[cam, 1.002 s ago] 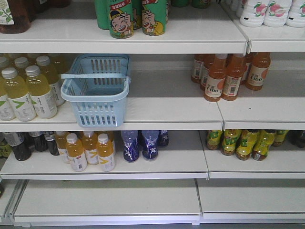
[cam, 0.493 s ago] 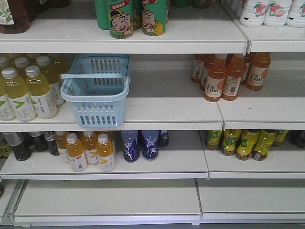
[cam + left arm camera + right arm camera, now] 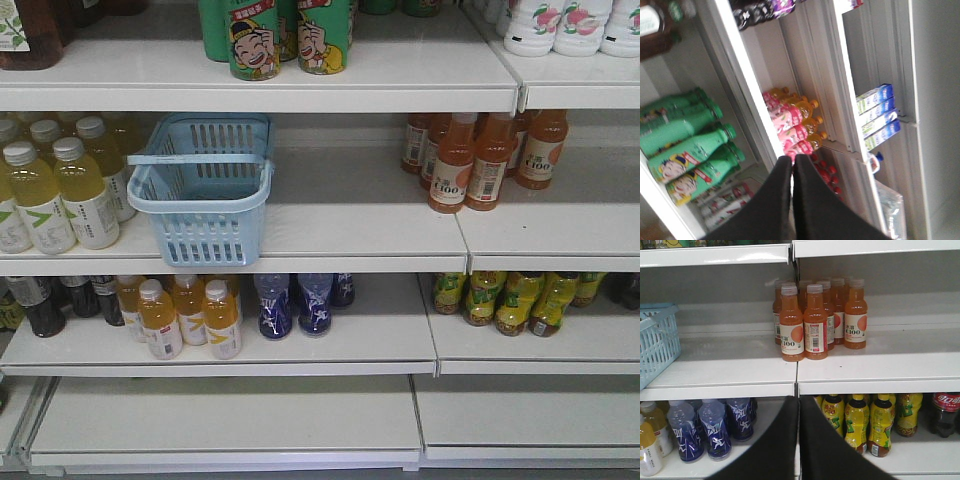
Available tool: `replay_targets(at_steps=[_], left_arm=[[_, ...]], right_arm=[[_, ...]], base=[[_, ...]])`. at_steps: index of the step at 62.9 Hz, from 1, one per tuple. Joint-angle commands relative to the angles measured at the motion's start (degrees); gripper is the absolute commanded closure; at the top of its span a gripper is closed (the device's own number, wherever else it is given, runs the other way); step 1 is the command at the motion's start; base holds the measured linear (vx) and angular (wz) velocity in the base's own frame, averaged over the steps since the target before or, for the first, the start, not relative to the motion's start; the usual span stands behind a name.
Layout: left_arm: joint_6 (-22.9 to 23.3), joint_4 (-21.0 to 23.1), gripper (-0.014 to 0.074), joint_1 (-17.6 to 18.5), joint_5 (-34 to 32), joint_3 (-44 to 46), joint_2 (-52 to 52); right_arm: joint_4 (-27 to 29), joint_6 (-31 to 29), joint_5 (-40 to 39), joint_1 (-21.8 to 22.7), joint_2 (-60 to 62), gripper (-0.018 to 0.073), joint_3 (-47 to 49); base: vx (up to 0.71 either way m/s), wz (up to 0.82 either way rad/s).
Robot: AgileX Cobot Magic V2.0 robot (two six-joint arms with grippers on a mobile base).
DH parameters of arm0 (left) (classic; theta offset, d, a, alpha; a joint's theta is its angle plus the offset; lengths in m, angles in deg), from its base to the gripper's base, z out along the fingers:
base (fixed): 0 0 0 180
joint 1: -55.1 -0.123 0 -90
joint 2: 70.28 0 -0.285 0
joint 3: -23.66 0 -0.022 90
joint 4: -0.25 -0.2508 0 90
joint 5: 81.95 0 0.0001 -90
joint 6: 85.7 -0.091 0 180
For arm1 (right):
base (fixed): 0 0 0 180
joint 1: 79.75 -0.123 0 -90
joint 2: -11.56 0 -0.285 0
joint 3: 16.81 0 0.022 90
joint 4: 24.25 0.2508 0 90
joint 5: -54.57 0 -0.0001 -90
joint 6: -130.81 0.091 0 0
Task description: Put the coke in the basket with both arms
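Nothing is changing from a second ago: the basket [image 3: 205, 240] is sitting empty. The left gripper [image 3: 792, 162] and right gripper [image 3: 799, 402] are staying clenched on nothing. The coke [image 3: 827, 175], seemingly the dark bottle with a red label, is standing well apart from the basket; the pick is judged not yet begun.

A: What colour is the basket [image 3: 204, 236]?
B: Light blue, its sides cut with rows of upright slots. It sits on a white shelf [image 3: 350, 225].
A: And left of the basket?
B: There are pale yellow bottles [image 3: 85, 190] with white caps and white labels carrying a green mark.
A: Right of it?
B: A cluster of orange bottles [image 3: 455, 165] with white-and-orange labels.
A: Above?
B: Two green bottles [image 3: 253, 40] printed with a laughing cartoon face in yellow and red.
A: Below?
B: Some dark blue bottles [image 3: 276, 308] with white figures, and amber bottles [image 3: 160, 320] with white caps and labels.
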Motion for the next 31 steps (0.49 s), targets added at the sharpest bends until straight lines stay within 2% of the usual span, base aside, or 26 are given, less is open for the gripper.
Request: replay_targets(at_steps=[1, 11, 21, 31], left_arm=[[-2.8, 1.3, 0.0602, 0.1, -0.9, 3.2, -5.2], [-3.3, 3.5, 0.0604, 0.1, 4.5, 7.8, -14.4], [-12.7, 4.1, 0.0604, 0.1, 10.1, 13.8, -22.4], [-21.4, 5.9, 0.0604, 0.1, 11.5, 17.6, -28.0]], right_arm=[[-0.5, -0.5, -4.4, 0.3, 1.0, 0.0564, -0.6], [-0.5, -0.5, -4.4, 0.3, 1.0, 0.0564, -0.6], [-0.5, -0.5, -4.4, 0.3, 1.0, 0.0564, -0.6], [-0.5, -0.5, -4.4, 0.3, 1.0, 0.0564, -0.6]], base=[[0.0, 0.0], [0.0, 0.0], [0.0, 0.0], [0.0, 0.0]])
